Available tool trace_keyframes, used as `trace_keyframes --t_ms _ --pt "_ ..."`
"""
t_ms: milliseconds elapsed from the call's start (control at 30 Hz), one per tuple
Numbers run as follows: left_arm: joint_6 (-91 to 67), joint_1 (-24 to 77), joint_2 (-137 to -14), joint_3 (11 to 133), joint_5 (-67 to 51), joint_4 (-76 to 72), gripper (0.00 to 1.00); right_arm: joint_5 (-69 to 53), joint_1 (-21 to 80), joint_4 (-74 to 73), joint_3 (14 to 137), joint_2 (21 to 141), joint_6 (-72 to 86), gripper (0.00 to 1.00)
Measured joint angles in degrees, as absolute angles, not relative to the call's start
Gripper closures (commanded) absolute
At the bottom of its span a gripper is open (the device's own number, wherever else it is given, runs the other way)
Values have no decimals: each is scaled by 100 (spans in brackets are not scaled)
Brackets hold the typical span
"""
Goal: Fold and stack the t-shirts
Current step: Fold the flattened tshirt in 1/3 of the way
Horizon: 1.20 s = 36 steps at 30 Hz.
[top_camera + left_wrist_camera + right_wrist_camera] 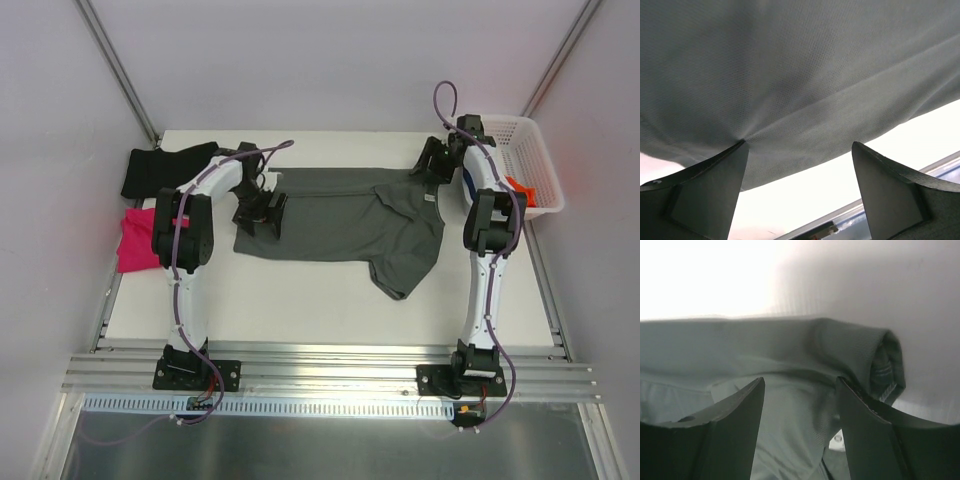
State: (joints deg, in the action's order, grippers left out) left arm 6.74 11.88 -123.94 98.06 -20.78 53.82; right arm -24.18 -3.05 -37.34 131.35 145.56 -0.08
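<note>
Two robot arms bend over a dark grey shirt (pixel 330 225) spread on the white table (pixel 330 300), its long axis running left to right between them. The hem end lies under the left gripper (pixel 262 210) and the collar end under the right gripper (pixel 435 162), so each arm is nearest its own end. One sleeve points toward the near edge. Both sets of fingers stand apart. The left pair has one tip pressing a pucker into the cloth, and the right pair straddles a rolled fold at the shoulder. From here neither looks to have a firm grip yet. A black shirt (pixel 165 168) and a magenta shirt (pixel 135 245) wait at the far left, and an orange one (pixel 520 187) shows in the white basket (pixel 535 150) on the right
</note>
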Motion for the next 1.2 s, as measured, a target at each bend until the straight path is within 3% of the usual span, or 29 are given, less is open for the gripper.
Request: trace_keyframes --t_ms 167,300,467,600,733,867,1200 --pt "703 1140 -12392 10055 -1916 5387 12 -2281 -318 -3997 12672 14029 -233 36" --pt "755 1035 -12339 10265 -1780 5413 1 -2211 -338 -4233 12173 13329 -370 34" --pt "862 880 -11872 10460 -1573 5415 1 -2217 -357 -4397 11142 11994 -475 35" --pt "965 685 -11308 10204 -1546 5363 11 -2432 -329 -4431 9472 10372 -473 37" --pt "993 545 -10932 9513 -1581 5358 11 -2751 -178 -4414 7509 9218 -381 38" --pt "864 563 -10960 9126 -1693 5443 10 -2838 14 -4473 6305 9258 -327 37" --pt "847 727 -10116 8582 -1608 5402 10 -2954 8 -4333 6311 9369 -64 38"
